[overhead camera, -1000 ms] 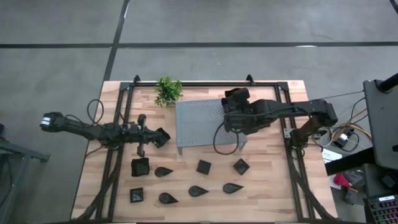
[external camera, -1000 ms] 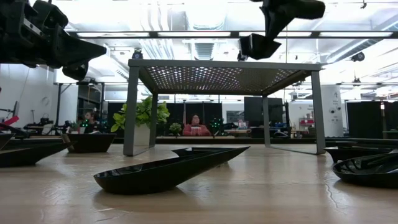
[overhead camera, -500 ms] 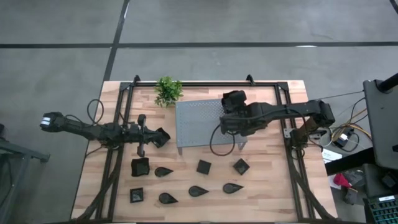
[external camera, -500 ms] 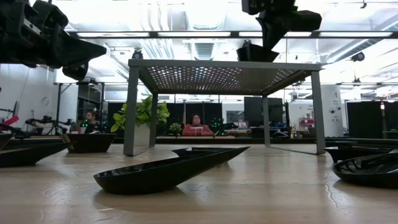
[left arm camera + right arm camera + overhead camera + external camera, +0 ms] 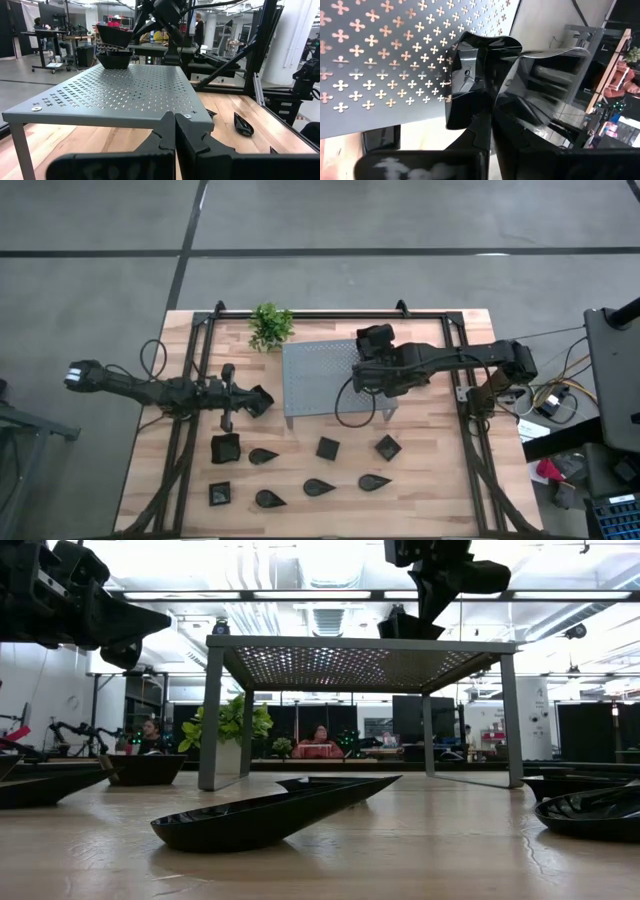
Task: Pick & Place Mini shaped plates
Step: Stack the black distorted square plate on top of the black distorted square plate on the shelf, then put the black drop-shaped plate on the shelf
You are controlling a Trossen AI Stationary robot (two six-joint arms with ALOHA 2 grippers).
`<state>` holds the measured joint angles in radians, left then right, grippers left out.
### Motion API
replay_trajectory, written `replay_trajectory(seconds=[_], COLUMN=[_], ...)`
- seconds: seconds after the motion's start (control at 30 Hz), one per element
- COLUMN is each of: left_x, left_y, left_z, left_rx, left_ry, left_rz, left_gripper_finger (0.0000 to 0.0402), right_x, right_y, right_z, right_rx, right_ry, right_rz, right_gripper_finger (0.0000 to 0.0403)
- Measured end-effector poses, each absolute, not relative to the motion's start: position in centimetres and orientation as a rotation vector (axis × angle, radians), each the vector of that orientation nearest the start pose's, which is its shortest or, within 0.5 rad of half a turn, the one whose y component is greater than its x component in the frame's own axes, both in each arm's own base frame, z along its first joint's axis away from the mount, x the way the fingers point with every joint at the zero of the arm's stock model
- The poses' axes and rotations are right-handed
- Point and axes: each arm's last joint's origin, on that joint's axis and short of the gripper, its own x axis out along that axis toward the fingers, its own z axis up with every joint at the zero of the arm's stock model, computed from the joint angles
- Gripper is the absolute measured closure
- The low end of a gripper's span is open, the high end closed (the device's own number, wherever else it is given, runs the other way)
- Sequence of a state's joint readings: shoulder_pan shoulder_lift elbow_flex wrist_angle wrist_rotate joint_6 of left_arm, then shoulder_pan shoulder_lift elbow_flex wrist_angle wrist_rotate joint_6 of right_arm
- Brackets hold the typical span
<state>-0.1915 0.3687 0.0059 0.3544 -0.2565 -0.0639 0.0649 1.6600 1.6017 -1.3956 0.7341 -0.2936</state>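
My right gripper [image 5: 362, 372] hangs over the grey perforated stand [image 5: 320, 375], shut on a small glossy black square plate [image 5: 114, 35]. In the left wrist view, another black plate [image 5: 114, 61] sits on the stand top right under it. Several more plates lie on the table in front of the stand, both square [image 5: 226, 448] and teardrop-shaped [image 5: 318, 487]. My left gripper [image 5: 264, 400] is shut on nothing and hovers beside the stand's left legs. My right gripper pinches the square plate's raised rim wall [image 5: 495, 100] between its two fingers, coming from above and slanting down. The plate is lifted clear and hangs close above the stand top [image 5: 405, 625].
A small green potted plant [image 5: 270, 327] stands at the stand's far left corner. Black frame rails [image 5: 195, 380] run along both table sides. Bare wood lies between the stand and the rows of plates. People sit in the room behind [image 5: 318, 743].
My right gripper has carried the held plate a short way toward the table's left across the stand top and has sunk a little toward it. The left arm has kept still.
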Motion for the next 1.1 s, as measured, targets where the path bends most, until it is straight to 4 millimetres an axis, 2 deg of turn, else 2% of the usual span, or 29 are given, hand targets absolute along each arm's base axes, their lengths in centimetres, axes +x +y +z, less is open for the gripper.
replay_trajectory(seconds=[0.27,0.5,0.83,1.1], left_x=[11.9,11.9,11.9,11.9], left_y=[-1.6,-1.6,-1.6,-1.6], left_z=[16.7,16.7,16.7,16.7], left_rx=[-0.062,-0.062,-0.062,-0.062], left_ry=[0.007,0.007,0.007,0.007], left_rz=[0.065,0.065,0.065,0.065], left_gripper_finger=[0.0401,0.0401,0.0401,0.0401], right_x=[30.3,30.3,30.0,29.6], right_y=[0.0,0.1,2.2,5.8], right_z=[32.4,32.5,32.5,32.5], right_rx=[-0.804,-0.675,-0.638,-0.655], right_ry=[1.449,1.394,1.349,1.283], right_rz=[-0.358,-0.465,-0.478,-0.420], right_gripper_finger=[0.0324,0.0291,0.0297,0.0317])
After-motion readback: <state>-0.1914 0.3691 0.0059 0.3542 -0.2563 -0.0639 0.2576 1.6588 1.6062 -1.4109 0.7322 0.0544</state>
